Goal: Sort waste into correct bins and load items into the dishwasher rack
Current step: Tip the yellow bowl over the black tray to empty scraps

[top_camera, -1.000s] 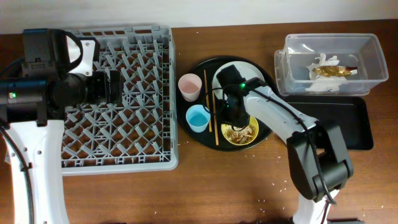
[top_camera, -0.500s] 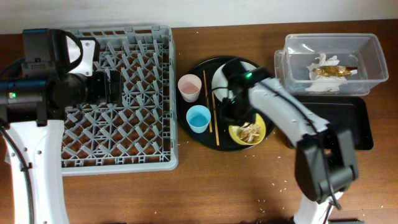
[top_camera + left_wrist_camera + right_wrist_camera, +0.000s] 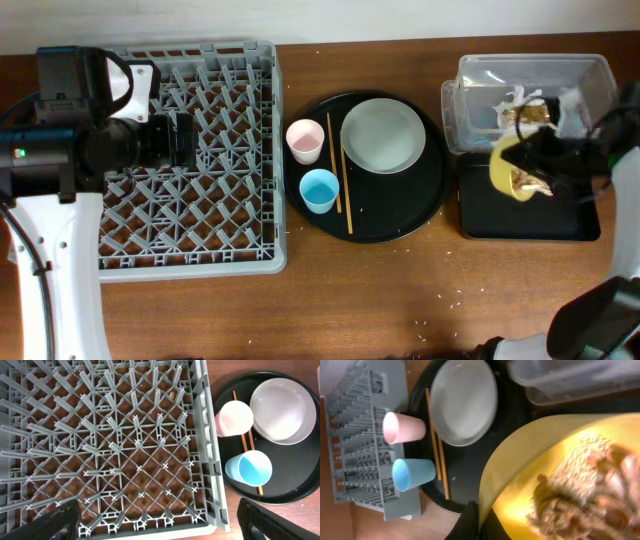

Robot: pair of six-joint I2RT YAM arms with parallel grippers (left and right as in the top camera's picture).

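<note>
My right gripper (image 3: 548, 163) is shut on the rim of the small yellow bowl (image 3: 508, 170) and holds it tilted above the shallow black rectangular tray (image 3: 560, 225). Beige peanut shells (image 3: 590, 490) lie in the bowl (image 3: 520, 465). The clear tub (image 3: 470, 100) behind holds white tissue (image 3: 522, 98) and the brown-gold wrapper (image 3: 532, 115). The grey plate (image 3: 383, 135), pink cup (image 3: 304, 140), blue cup (image 3: 319, 190) and chopsticks (image 3: 345, 185) sit on the round black tray (image 3: 400, 215). My left gripper (image 3: 160, 527) is open and empty over the grey dishwasher rack (image 3: 190, 230).
The rack (image 3: 125, 435) fills the left side and holds nothing. The round black tray lies between the rack and the bins. Small crumbs dot the brown table (image 3: 430, 300) near the front.
My right gripper has lifted the yellow bowl off the round tray and carried it right, over the black rectangular tray, tilting it. The left arm has not moved.
</note>
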